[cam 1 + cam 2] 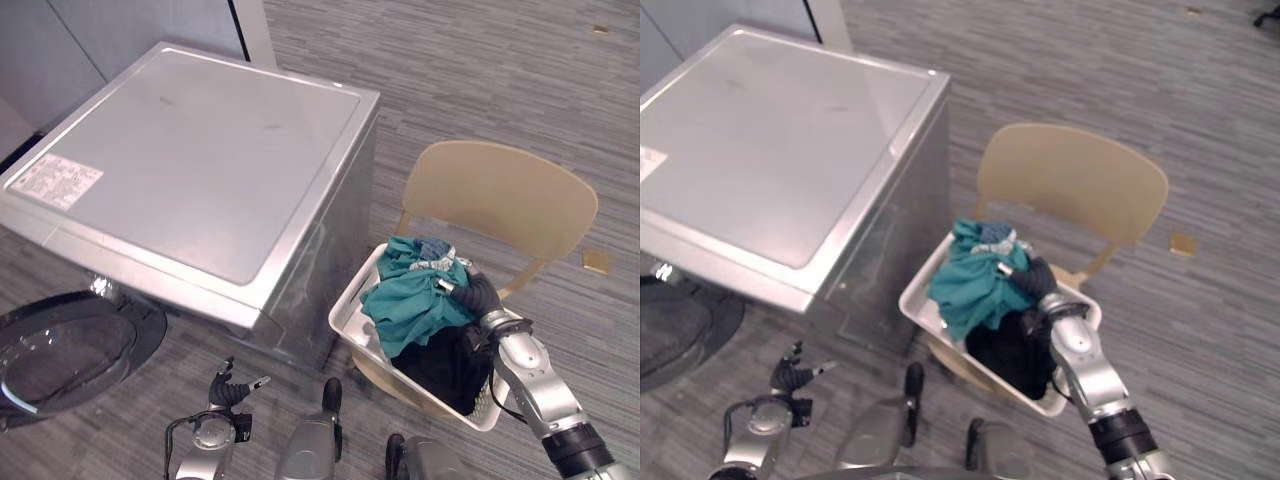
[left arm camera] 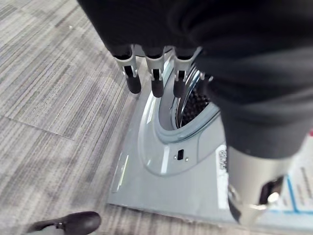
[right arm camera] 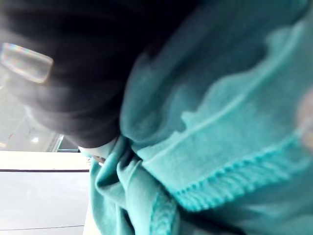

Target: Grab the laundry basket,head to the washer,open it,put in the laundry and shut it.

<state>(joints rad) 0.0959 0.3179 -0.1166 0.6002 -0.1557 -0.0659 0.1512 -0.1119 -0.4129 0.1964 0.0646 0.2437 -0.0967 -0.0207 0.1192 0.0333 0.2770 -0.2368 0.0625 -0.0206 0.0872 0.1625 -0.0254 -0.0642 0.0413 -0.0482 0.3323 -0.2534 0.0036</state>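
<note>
the teal cloth (image 1: 415, 305) — soft, light, likely to drape — is clamped at its bunched top by the right hand (image 1: 476, 294); the left hand (image 2: 152, 81) hangs with fingers straight.

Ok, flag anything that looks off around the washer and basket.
The white laundry basket sits tilted on a tan chair, not the floor, with a teal cloth heaped above its rim. The washer door hangs open. Nothing spilled.
</note>
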